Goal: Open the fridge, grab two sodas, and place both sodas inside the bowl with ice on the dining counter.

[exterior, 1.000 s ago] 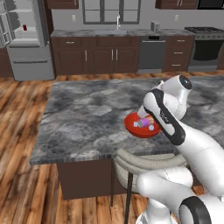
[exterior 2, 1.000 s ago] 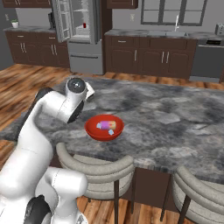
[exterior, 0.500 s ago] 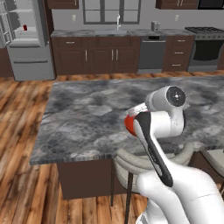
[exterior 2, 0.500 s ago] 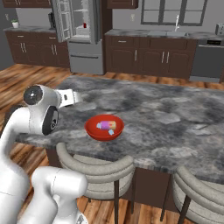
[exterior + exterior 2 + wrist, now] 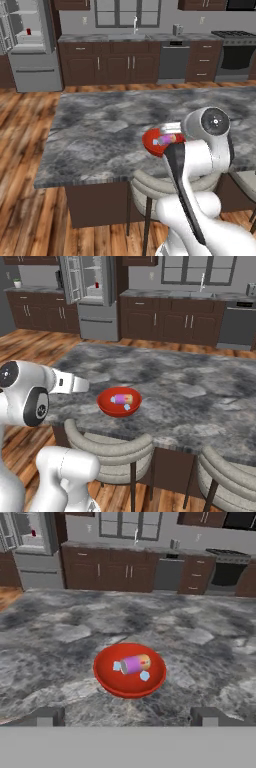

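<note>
The red-orange bowl (image 5: 130, 671) sits on the grey marbled dining counter (image 5: 50, 642), near its front edge. A purple soda (image 5: 135, 663) lies on its side in it among pale ice pieces. The bowl (image 5: 119, 402) and soda (image 5: 121, 399) look the same from the right base, while the arm partly covers the bowl (image 5: 154, 142) from the left base. My gripper (image 5: 127, 718) is open and holds nothing, drawn back short of the bowl. The fridge (image 5: 95, 321) stands open across the room, with a red soda (image 5: 96, 285) on a shelf.
Grey padded stools (image 5: 107, 448) (image 5: 225, 481) are tucked under the counter's near edge, right in front of my base. Dark cabinets with a sink, a dishwasher (image 5: 172, 62) and a stove (image 5: 237, 55) line the back wall. Wooden floor separates the island from the fridge (image 5: 30, 65).
The arm has pulled up and back from above the bowl, and the gripper is now away from it. The purple soda stays lying in the bowl.
</note>
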